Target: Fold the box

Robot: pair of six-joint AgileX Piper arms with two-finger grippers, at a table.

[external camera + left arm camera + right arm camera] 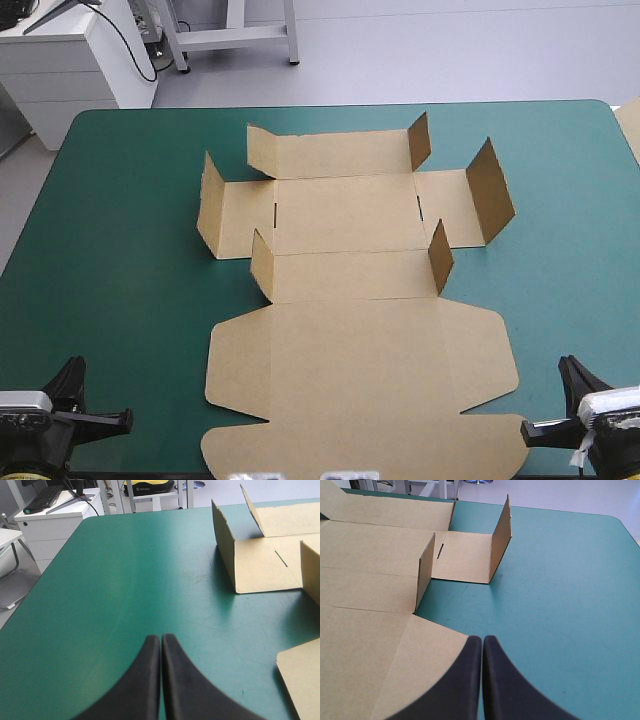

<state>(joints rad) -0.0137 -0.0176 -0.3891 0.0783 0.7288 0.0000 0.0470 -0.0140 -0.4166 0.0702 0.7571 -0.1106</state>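
The left gripper [161, 639] of two broad black fins sits at the near left corner of the table with the teal-green cover [130, 250]. Its fingers are pressed together into one pointed arch. Only bare cover lies under it and ahead of it, and it is well apart from the board.

The box [350, 215], a cut sheet of brown board, lies in the middle of the table and reaches to the near edge. Its base panels lie flat. Six short flaps stand up from it: two at the ends of the far panel, one at the outer end of each side wing, and two at the ends of the panel nearer the robot. The wide lid panel with cut corners lies flat toward the near edge.

The right gripper [482, 639] sits at the near right corner of the table. Its black fingers are likewise pressed together and pinch nothing. The lid's slanted right corner lies just beside it, with open cover on its other side.
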